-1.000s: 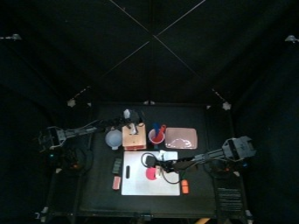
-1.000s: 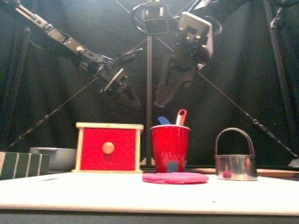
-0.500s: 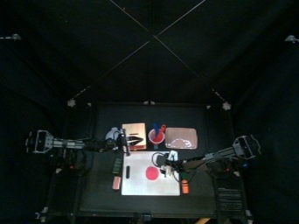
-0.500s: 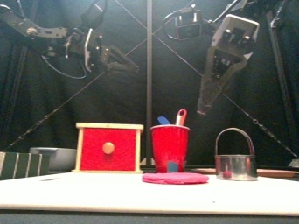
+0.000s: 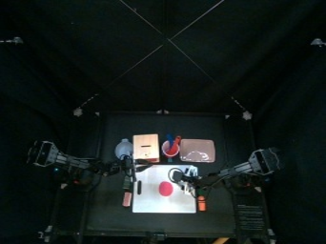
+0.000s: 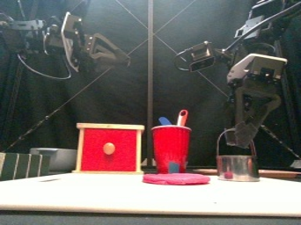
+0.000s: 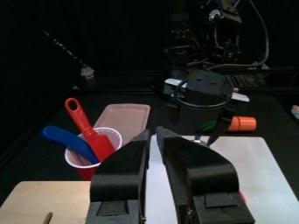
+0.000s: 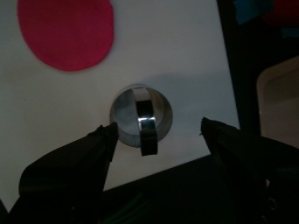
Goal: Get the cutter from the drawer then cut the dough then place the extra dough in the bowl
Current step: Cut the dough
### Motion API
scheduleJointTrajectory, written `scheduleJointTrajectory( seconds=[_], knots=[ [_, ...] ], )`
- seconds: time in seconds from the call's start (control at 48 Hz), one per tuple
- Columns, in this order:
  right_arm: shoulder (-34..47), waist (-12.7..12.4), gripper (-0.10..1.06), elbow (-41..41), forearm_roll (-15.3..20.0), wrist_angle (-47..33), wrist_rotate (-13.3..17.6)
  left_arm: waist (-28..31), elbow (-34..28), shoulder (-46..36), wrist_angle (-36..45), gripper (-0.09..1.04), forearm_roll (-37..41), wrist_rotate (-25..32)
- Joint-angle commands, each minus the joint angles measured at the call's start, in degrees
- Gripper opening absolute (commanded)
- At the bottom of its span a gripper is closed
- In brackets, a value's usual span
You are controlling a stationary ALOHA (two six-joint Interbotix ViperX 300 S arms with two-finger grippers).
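Just beside the pink dough [image 8: 70,35] on the white board [image 8: 176,61]: metal cutter [image 8: 142,118], flat metal handle arched upward, directly beneath the right gripper [image 8: 158,131], jaws spread wide either side. Probably needs only a straight drop and a pinch. Left gripper [image 7: 155,140] raised well apart, jaws nearly together, empty.

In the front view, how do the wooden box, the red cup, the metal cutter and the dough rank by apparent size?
1. wooden box
2. red cup
3. metal cutter, nearly as tall as the cup, but only through its flat metal handle
4. dough, a thin strip seen edge-on
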Motion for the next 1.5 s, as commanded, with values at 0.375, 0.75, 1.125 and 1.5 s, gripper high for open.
scheduleJointTrajectory(
  seconds=[0.375, 0.75, 1.125, 1.5],
  knots=[
    [0.18, -0.53, 0.62, -2.29, 1.93, 0.79, -2.90, -1.58, 0.26, 0.18, -0.44, 0.58, -2.20, 0.09],
    [0.18, 0.44, 0.52, -8.17, 2.29, 4.13, -2.90, -2.02, 3.69, 0.18, -0.44, 0.58, -8.79, 0.09],
    [7.56, 0.88, 0.52, -21.01, 4.39, 6.50, -4.13, -2.37, 5.54, 0.18, -0.26, 0.58, -12.66, 0.18],
    [13.97, 0.35, 0.52, -25.93, 9.76, 9.23, -13.54, -2.37, 6.24, 0.26, -0.26, 0.58, -12.74, 0.18]
  ],
)
